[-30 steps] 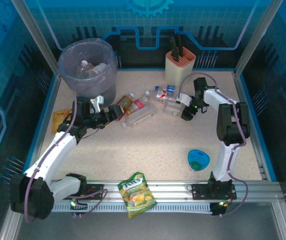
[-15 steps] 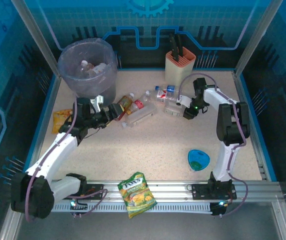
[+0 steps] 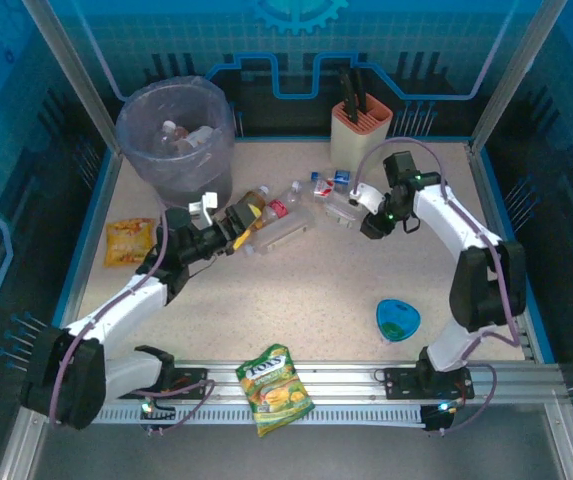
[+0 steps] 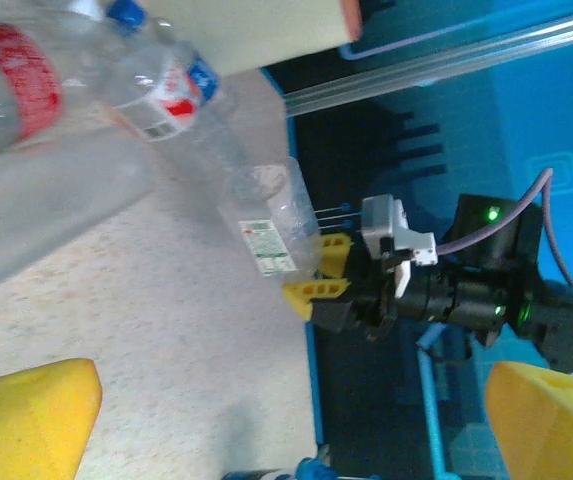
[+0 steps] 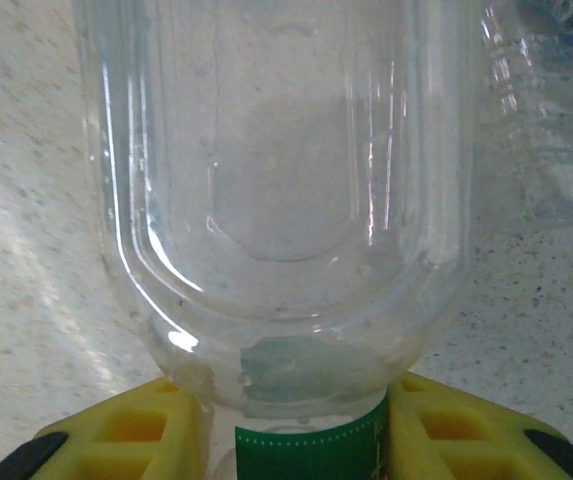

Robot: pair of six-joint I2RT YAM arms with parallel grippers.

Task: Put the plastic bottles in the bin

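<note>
Judging the clear bottle (image 5: 286, 200): empty, so light; thin-walled and slick, likelier to dent than break. Best taken across the green label band, where stiffer. Seated exactly there, between the yellow fingers (image 5: 116, 435) of the right gripper (image 5: 311, 445), clenched on it. Among other bottles near the knife holder (image 3: 360, 125), well apart from the bin (image 3: 119, 125). As for the left gripper (image 3: 234, 222): spread wide, grasping nothing, well above the bottles, touching none
</note>
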